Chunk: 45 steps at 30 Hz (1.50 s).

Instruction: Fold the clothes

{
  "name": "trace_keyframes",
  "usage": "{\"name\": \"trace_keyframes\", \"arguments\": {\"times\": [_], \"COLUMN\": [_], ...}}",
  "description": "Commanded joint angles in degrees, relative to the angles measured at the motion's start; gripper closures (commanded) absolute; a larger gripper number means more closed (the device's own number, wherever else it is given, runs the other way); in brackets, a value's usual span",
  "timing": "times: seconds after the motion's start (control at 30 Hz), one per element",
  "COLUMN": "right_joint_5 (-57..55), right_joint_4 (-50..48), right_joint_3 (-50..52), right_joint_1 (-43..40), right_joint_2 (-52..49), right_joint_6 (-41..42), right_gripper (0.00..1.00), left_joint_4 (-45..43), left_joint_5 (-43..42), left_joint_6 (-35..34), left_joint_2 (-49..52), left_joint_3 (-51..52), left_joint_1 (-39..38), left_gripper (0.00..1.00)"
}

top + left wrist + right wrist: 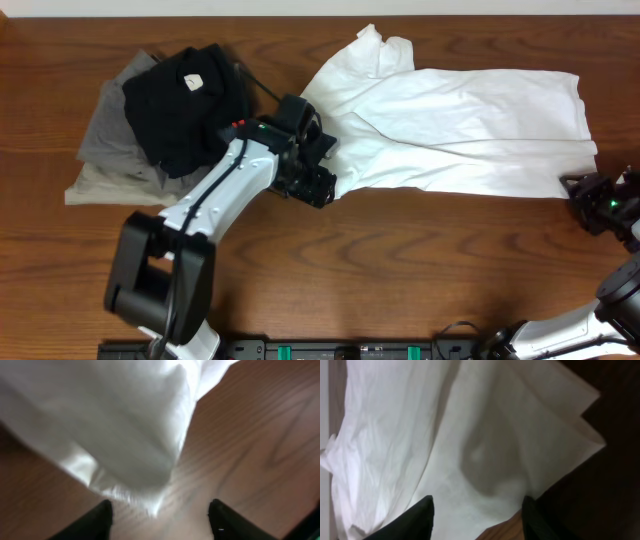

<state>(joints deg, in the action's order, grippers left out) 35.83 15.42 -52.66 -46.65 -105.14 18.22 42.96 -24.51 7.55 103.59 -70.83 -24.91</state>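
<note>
Overall, the wooden table [400, 260] fills the overhead view. The white T-shirt [470, 120] lies on it, spread lengthwise from the centre out toward 3 o'clock. One bunched sleeve end points to 12 o'clock and the hem end reaches the 3 o'clock edge. The fabric is creased, and its underside layers show as stacked edges in the right wrist view.

The left arm [215, 195] rises from its base at 7 o'clock and reaches toward the centre. A pile of grey folded garments [105, 150] sits at 10 o'clock, with a black folded garment [180, 110] on top of it. That pile lies near the T-shirt but does not touch it.

The left gripper [322, 185] is at the T-shirt's 7 o'clock corner. Its fingers [100, 520] stand spread, and the ragged cloth corner lies just ahead of the gap, not pinched.

The right gripper [585, 190] is at the T-shirt's 5 o'clock corner. Its fingers [417, 520] are likewise spread, with white fabric between and beyond them. Whether the tips touch the cloth cannot be told, as that view is dim.

A small pale tag [193, 83] lies on the black garment.
</note>
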Motion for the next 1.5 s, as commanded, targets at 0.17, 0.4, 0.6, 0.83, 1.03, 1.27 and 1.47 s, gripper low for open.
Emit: {"name": "trace_keyframes", "arguments": {"times": [0.17,0.4,0.6,0.83,1.03,1.27,1.47], "right_joint_5": [4.3,2.1,-10.9,-21.3,-18.3,-17.8,-15.8], "right_joint_4": [0.1,0.8,3.4,3.8,-0.7,-1.9,-7.7], "right_joint_3": [-0.3,-0.3,-0.3,-0.3,-0.3,-0.3,-0.3], "right_joint_1": [0.6,1.7,2.6,5.8,6.9,9.0,10.3], "right_joint_2": [2.9,11.1,14.4,12.6,10.1,4.6,-0.6], "right_joint_6": [-5.6,-4.9,-5.0,-5.0,-5.0,-1.9,0.8], "right_gripper": [0.47,0.46,0.46,0.42,0.52,0.92,0.99], "left_joint_4": [-1.9,-1.8,2.4,4.9,5.0,5.0,4.9], "left_joint_5": [-0.4,-0.3,6.5,9.2,11.5,11.8,11.7], "left_joint_6": [-0.6,-0.6,-0.5,0.3,0.3,0.3,0.3], "left_joint_2": [6.8,5.8,3.3,3.1,3.1,3.1,3.1], "left_joint_3": [-0.1,-2.6,-3.8,-3.8,-3.8,-3.8,-3.8], "left_joint_1": [0.4,0.7,2.3,4.5,5.4,5.4,5.3], "left_gripper": [0.59,0.94,0.94,0.94,0.94,0.94,0.94]}}
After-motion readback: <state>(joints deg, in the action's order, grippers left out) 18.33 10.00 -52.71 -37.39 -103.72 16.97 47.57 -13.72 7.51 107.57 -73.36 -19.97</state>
